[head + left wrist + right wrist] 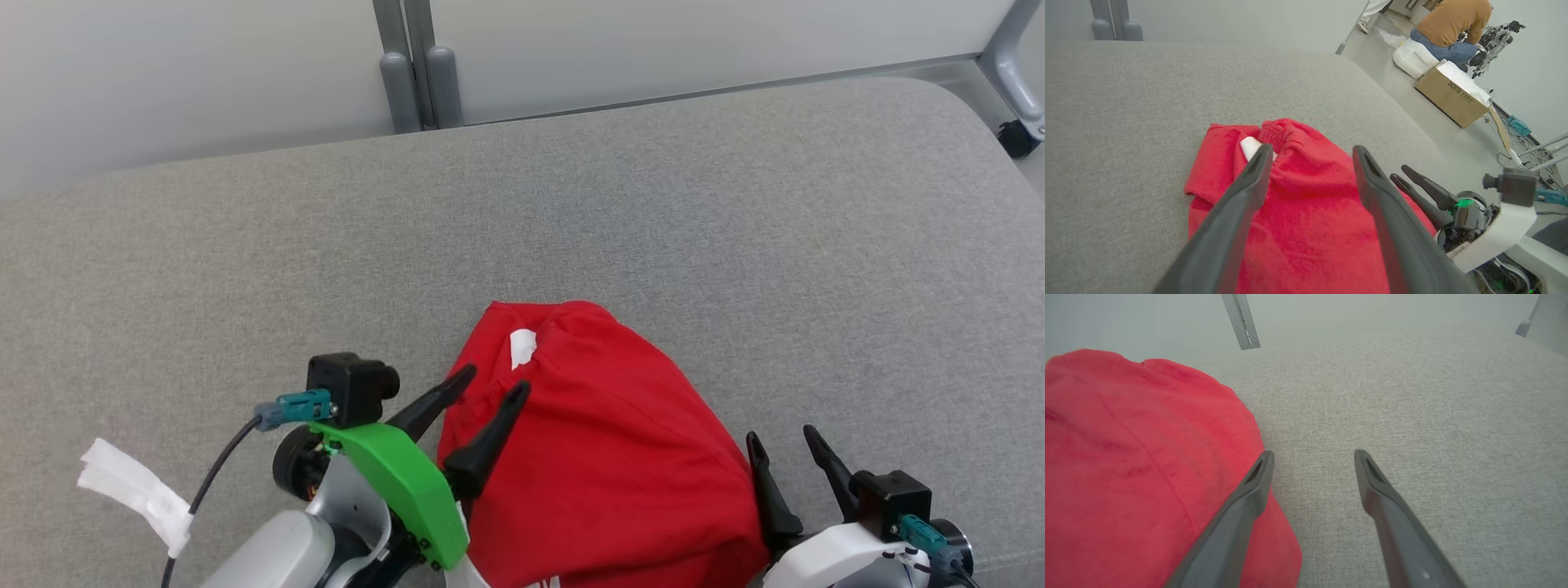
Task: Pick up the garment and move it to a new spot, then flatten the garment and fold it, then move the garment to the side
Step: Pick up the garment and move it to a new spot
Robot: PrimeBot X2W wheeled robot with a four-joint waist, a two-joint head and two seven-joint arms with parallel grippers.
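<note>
The garment (604, 457) is a red cloth bunched in a heap near the front edge of the grey padded surface, a white label (522, 346) showing at its far end. My left gripper (494, 384) hangs open over the heap's left side, fingers spread and nothing between them. In the left wrist view the garment (1306, 220) lies under the open left gripper (1310, 153). My right gripper (782, 437) stands open just right of the heap. In the right wrist view its left finger (1249, 498) overlaps the garment's (1139, 465) edge.
The grey padded surface (653, 204) stretches far and wide around the heap. A white strip of tape (135, 486) lies at the front left. Grey posts (416, 82) stand behind. Beyond the surface's right end are a person (1453, 28) and a cardboard box (1453, 98).
</note>
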